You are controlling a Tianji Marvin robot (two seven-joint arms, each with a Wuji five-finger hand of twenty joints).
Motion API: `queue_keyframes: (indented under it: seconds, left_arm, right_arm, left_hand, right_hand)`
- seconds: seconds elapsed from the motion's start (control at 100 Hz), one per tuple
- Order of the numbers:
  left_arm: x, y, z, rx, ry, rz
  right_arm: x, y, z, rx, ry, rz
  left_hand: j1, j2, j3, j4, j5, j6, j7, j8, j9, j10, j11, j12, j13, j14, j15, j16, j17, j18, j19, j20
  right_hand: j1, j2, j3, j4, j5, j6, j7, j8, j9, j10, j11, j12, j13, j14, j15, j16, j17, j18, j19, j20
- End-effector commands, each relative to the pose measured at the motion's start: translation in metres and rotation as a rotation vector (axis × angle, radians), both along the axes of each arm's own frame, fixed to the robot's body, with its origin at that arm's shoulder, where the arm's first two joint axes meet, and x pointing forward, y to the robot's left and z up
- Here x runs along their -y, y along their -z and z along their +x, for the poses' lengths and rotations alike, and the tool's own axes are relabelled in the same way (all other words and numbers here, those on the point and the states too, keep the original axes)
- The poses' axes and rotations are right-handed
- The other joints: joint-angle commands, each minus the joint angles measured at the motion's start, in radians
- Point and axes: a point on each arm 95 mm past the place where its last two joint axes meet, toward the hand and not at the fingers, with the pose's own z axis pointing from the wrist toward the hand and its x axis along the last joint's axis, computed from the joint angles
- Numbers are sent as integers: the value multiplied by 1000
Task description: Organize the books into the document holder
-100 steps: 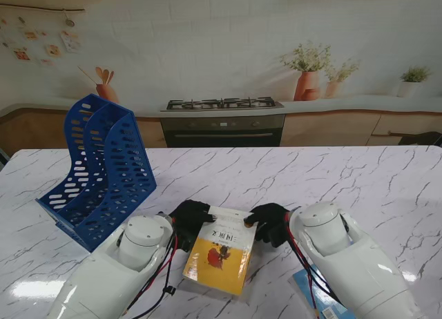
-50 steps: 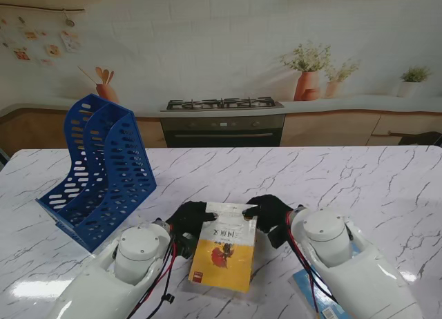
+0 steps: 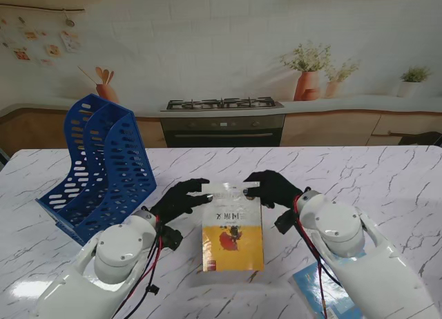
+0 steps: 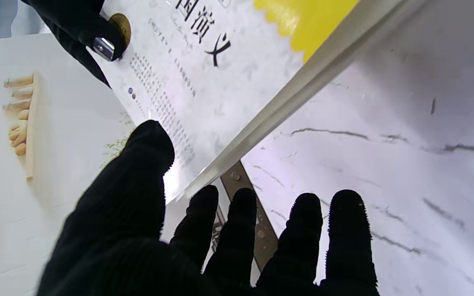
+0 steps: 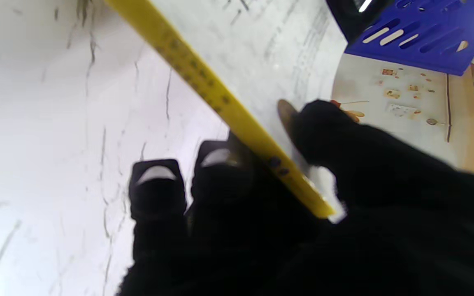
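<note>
A book (image 3: 233,230) with a white and yellow cover is raised at its far end, its near edge low by the marble table (image 3: 359,174). My left hand (image 3: 181,198) is part open at its far left corner, and my right hand (image 3: 271,188) grips its far right corner. In the left wrist view the thumb lies on the cover (image 4: 204,74) while the other fingers (image 4: 241,230) reach under the edge. In the right wrist view the thumb presses the cover and the fingers (image 5: 216,172) sit under the yellow spine (image 5: 204,86). The blue document holder (image 3: 97,170) stands to the left, with nothing visible in it.
A second, blue-covered book (image 3: 324,295) lies flat at the near right, partly under my right forearm. The holder's open slots face up and left, away from the held book. Behind the table's far edge are a stove and a counter with plant pots.
Both hands have risen with the book. Its far end has risen, and it has turned from slanted to square with the table.
</note>
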Motion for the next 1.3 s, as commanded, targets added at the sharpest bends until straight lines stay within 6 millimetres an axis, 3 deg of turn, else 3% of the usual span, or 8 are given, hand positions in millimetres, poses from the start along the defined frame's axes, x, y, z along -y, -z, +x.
queue_keyframes:
  seconds: [0.0,0.11,0.29,0.59,0.86,1.13,1.29]
  left_arm:
    - [-2,-14,-1,54,2,-13]
    - [-9,-33,-1,120,-12,18]
    - [-12,-67,5,227,46,126]
    - [6,-111,28,411,158,248]
    - [25,-106,46,433,310,272]
    - [21,-91,62,387,377,200]
    - [22,-85,65,364,424,193]
  right_arm:
    - [-1,-20,5,54,-5,11]
    - [4,-32,9,104,-25,-4]
    - [7,-47,14,187,-83,-30]
    - [7,-61,18,278,-171,-73]
    - [5,-70,16,342,-214,-67]
    - [7,-82,13,410,-229,-44]
    - [5,-86,12,431,-235,-38]
  left_hand:
    - [-23,19,-41,26,-22,-48,21,20,-31,-35,-18,-15,-26,-22,-32,-12,-23,29,-46,-23]
    - [-25,15,-49,25,-16,-57,35,17,-31,-48,-28,-17,-37,-39,-57,-21,-47,12,-94,-52]
    - [-12,-15,-41,26,7,-95,49,14,-34,-87,-60,-32,-63,-77,-110,-42,-100,-57,-227,-111]
    - [-82,-59,12,12,23,-123,49,15,-29,-139,-80,-50,-77,-131,-150,-68,-113,-111,-416,-109]
    - [-147,-64,18,3,30,-104,48,25,-23,-127,-86,-50,-82,-162,-163,-80,-112,-132,-513,-99]
    - [-194,-70,40,-5,35,-77,77,67,-1,-118,-74,-34,-69,-187,-154,-76,-92,-238,-610,-111]
    - [-205,-74,50,-6,40,-66,122,107,58,-117,-37,-1,-33,-189,-135,-63,-89,-246,-638,-119]
  right_hand:
    - [126,174,135,97,155,-352,261,120,51,-83,121,34,52,-179,59,28,27,41,98,23]
    - [122,177,133,100,157,-355,262,121,52,-87,121,39,55,-177,59,33,32,39,99,24]
    - [122,188,118,100,152,-373,264,132,43,-98,120,51,41,-181,63,48,16,31,97,29]
    - [120,202,97,102,150,-396,264,148,38,-114,113,63,29,-186,60,62,1,23,94,41]
    - [121,213,84,101,150,-411,267,160,33,-122,108,72,18,-187,57,71,-9,20,88,47]
    - [122,217,78,101,149,-420,269,165,32,-130,105,78,15,-188,56,76,-13,18,85,51]
    - [122,220,75,100,145,-422,268,167,31,-132,103,81,12,-189,54,78,-17,17,83,52]
